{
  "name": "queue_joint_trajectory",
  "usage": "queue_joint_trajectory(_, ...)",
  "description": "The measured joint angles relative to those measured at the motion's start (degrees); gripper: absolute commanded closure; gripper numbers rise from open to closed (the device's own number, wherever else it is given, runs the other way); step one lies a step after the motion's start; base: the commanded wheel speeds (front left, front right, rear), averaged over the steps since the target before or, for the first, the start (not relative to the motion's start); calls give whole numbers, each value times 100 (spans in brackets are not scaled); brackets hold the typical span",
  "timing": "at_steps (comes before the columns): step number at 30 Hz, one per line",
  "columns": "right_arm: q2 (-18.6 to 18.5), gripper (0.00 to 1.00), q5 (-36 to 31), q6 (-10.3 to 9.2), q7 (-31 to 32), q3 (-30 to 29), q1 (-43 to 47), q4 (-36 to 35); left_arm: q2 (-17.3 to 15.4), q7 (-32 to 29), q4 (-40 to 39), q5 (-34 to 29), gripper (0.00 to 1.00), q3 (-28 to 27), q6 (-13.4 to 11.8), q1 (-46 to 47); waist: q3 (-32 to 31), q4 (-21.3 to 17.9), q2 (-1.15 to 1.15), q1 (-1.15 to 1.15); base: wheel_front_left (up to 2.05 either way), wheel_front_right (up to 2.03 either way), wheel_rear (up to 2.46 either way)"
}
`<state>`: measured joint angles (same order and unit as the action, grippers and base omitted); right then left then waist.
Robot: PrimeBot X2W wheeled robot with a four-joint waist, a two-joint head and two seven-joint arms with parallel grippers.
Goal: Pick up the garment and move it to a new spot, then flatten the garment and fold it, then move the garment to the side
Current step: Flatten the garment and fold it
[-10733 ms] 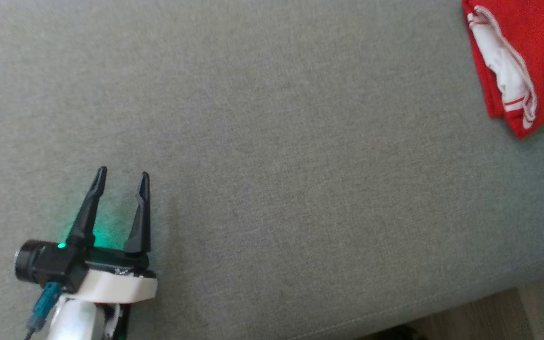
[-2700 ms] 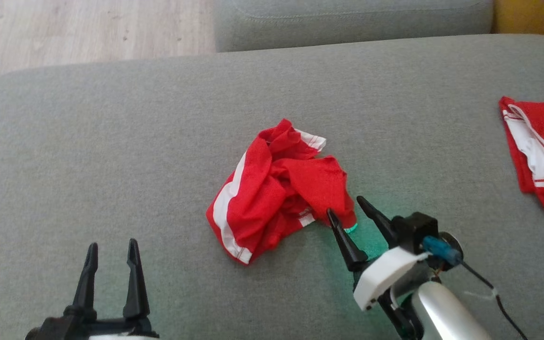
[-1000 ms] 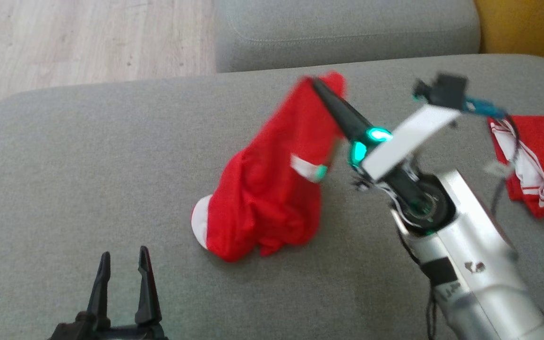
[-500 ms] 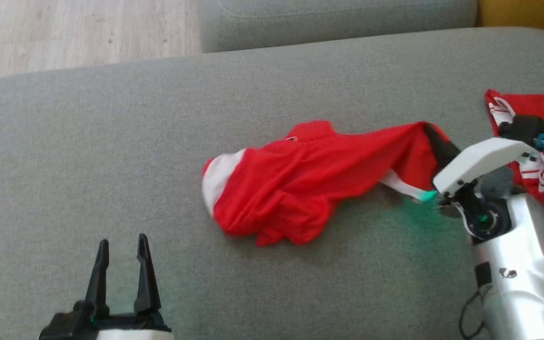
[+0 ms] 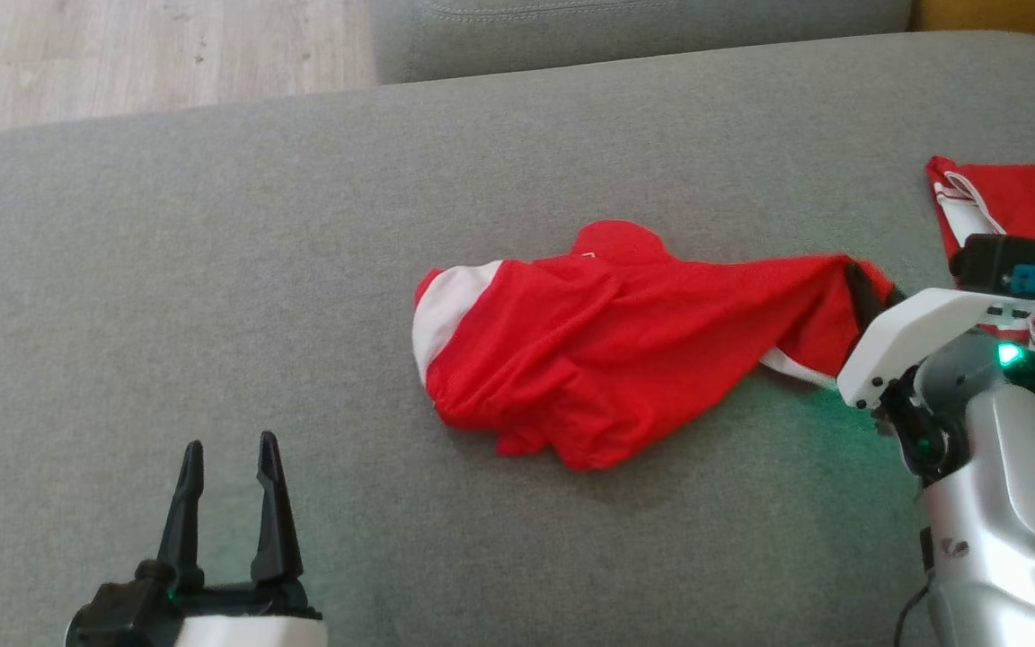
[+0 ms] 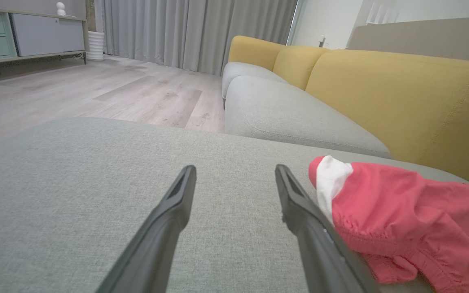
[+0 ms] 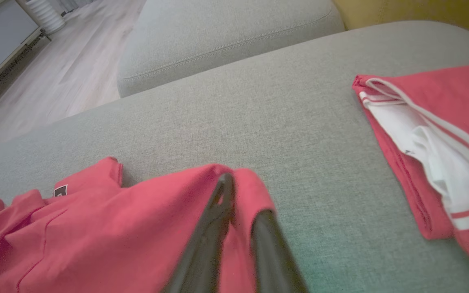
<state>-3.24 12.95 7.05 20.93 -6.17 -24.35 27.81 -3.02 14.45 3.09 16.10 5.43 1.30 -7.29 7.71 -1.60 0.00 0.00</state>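
The grey sofa cushion (image 5: 212, 270) carries everything. In the head view the red garment (image 5: 607, 350) lies crumpled at its centre, bunched toward 9 o'clock and drawn into a taut ridge toward 3 o'clock. A second, folded red piece (image 5: 1021, 207) rests apart at 2 o'clock. The right claw (image 7: 242, 199), at 3 o'clock, has its fingers narrow with a fold of the garment's edge pinched between them. The left claw (image 5: 230, 442) hovers at 7 o'clock with its fingers wide and empty, over bare cushion, well to the lower left of the white band (image 6: 332, 183) at the garment's left end. The cloth looks thin, light and limp, so it will likely drape, bunch and drag along the cushion rather than hold any shape, and a single pinch will only stretch it into a rope. Flattening probably calls for two well-separated holds on hems or corners, such as the white band at 9 o'clock and the pinched edge at 3 o'clock.
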Motion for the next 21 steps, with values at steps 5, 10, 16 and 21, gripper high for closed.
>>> queue_joint_trajectory(5,-3,0,-298,0,-399,235,141,-389,1,0,15,-32,0,-8,23,2,-47,-62,0,0,0,0,0)
queue_joint_trajectory(10,-68,0,-430,1,-1010,477,485,-1055,1,0,14,-79,0,-36,29,-10,-106,-147,0,0,0,0,0)
queue_joint_trajectory(16,-152,0,-444,1,-1996,558,1056,-1786,1,0,7,-113,0,-121,68,-26,-153,-224,0,-1,0,0,0)
queue_joint_trajectory(21,-256,0,-659,1,-2842,528,1468,-1947,1,0,-20,-113,0,-141,71,-26,-155,-242,0,0,0,0,0)
